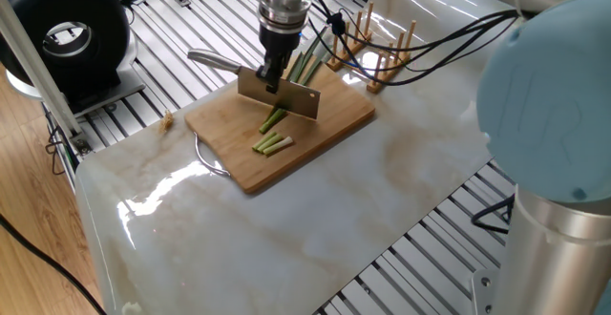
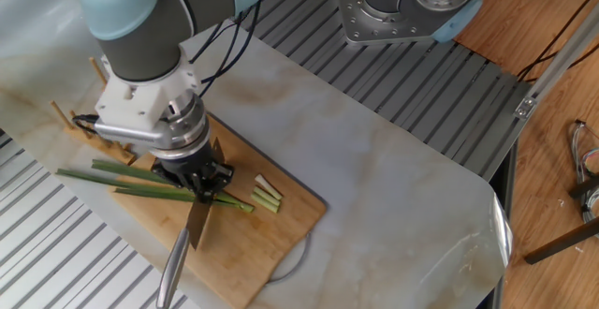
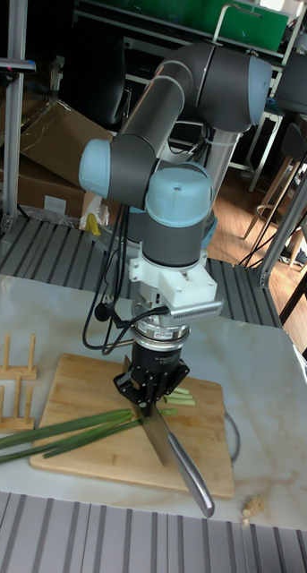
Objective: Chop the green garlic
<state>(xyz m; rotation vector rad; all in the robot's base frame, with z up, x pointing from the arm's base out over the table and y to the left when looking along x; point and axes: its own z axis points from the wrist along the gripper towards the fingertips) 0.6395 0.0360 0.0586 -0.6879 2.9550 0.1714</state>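
Hidden: the pincer's fingertips are masked by its own dark body and by the knife blade in all three views; where the stalks pass under the blade cannot be made out.
Cut off: the leafy ends of the green garlic (image 3: 63, 430) run out of the tall fixed view at the left edge; in one fixed view they vanish behind the pincer and the cables.
Pincer: the pincer (image 1: 275, 74) is clamped on the spine of a knife (image 2: 192, 234), blade edge pointing down at the cutting board (image 1: 325, 129), steel handle sticking out to the side over the board's edge.
Blade height: whether the edge touches the stalks or hangs just above them cannot be told.
Green garlic: long stalks lie flat on the cutting board, directly beneath the pincer and crossing under the blade; dark green leaves reach off the board toward the wooden peg rack (image 1: 377, 48).
Cut pieces: short pale pieces (image 1: 272, 143) lie on the board just beside the blade, on the side away from the leaves, clear of the pincer.
Board: bamboo, with a wire handle, resting on the marble counter (image 1: 315, 229).
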